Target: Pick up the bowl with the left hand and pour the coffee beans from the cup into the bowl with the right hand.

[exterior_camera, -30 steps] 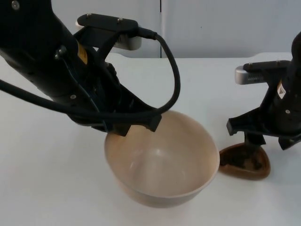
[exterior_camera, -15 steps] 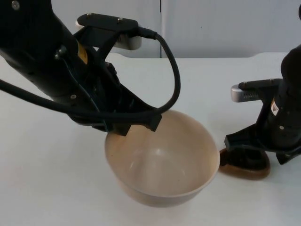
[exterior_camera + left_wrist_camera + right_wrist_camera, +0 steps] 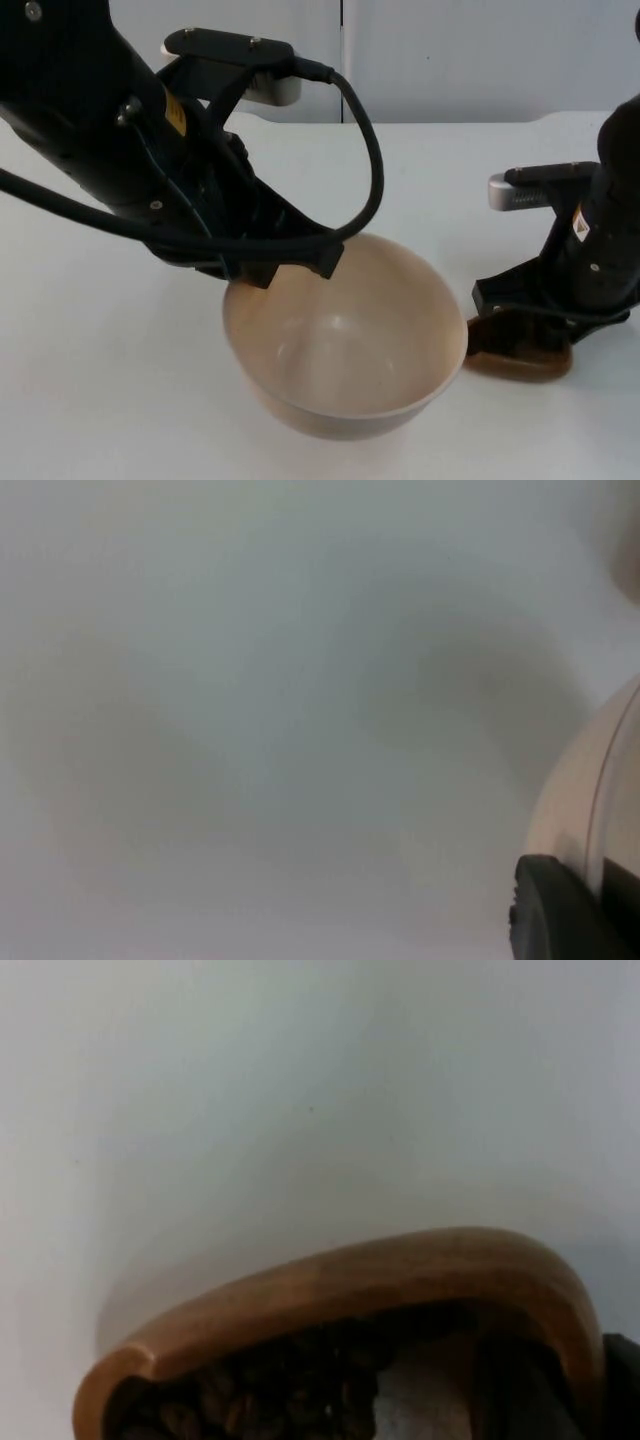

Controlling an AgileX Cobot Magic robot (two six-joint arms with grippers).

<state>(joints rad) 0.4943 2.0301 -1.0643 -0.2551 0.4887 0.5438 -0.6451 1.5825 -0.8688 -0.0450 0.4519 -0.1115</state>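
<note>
A beige bowl (image 3: 345, 345), with nothing in it, hangs tilted above the white table, held at its back-left rim by my left gripper (image 3: 268, 272), which is shut on it. In the left wrist view the bowl's rim (image 3: 600, 810) runs beside a black fingertip (image 3: 560, 910). Just right of the bowl, a brown wooden cup (image 3: 520, 362) of coffee beans (image 3: 290, 1385) stands on the table. My right gripper (image 3: 535, 322) sits down on it, shut on the cup's wall (image 3: 400, 1275). One of the fingers (image 3: 515, 1390) is inside the cup.
The bowl's right edge is close to the cup and nearly touches it. Bare white table (image 3: 90, 390) lies to the left and in front. A grey partition wall (image 3: 450, 50) closes the far side.
The right gripper has sunk lower onto the cup and shifted slightly left, covering more of it. The left arm and bowl have held still.
</note>
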